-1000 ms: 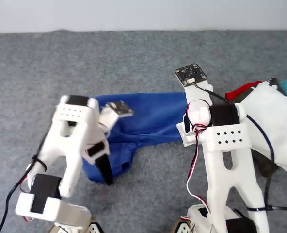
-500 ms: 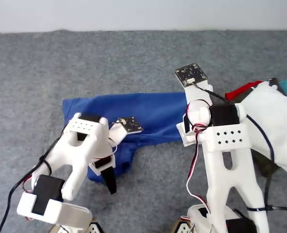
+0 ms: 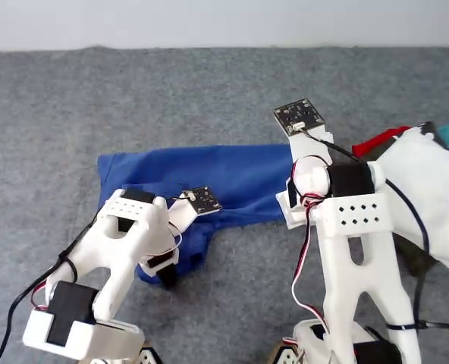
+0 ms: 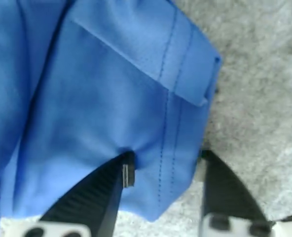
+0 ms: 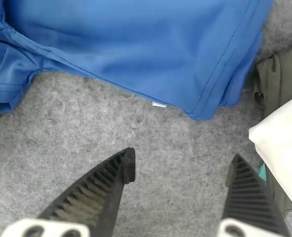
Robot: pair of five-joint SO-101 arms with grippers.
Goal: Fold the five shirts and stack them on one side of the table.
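Blue shirt: left gripper has lowered onto its corner nearest the surface's front edge, fingers closing astride the hem, grasp pending; right gripper unmoved, fingers spread.

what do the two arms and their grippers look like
The left arm and right arm are white plastic with black motor blocks. Red, white and black wires run along the right arm. The left gripper and right gripper have black ribbed fingers on white bases.
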